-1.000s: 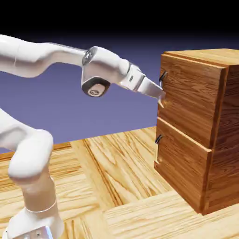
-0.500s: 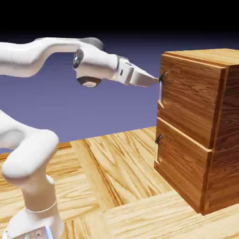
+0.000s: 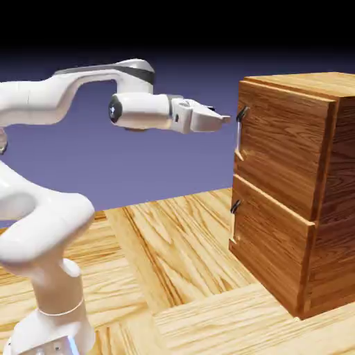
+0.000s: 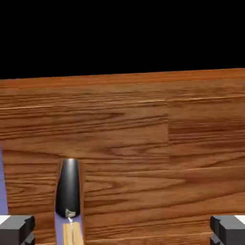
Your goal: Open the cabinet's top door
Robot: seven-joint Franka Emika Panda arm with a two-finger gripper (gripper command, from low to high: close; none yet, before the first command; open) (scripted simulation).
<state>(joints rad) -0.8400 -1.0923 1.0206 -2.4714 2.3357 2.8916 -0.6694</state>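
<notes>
We see the hand (image 3: 223, 118) held level at the height of the top door (image 3: 277, 149), its fingers (image 4: 16, 228) spread wide apart and holding nothing, with the tips near the long dark handle (image 3: 240, 130) but not touching it. The cabinet (image 3: 326, 208) stands on the wooden desk (image 3: 173, 263) at the right side of the exterior view, and its top door lies flush with the front, closed. In the hand view we see the wood grain of the door across the picture, and the handle (image 4: 68, 189) appears low and to the left, nearer the left finger than the right one.
</notes>
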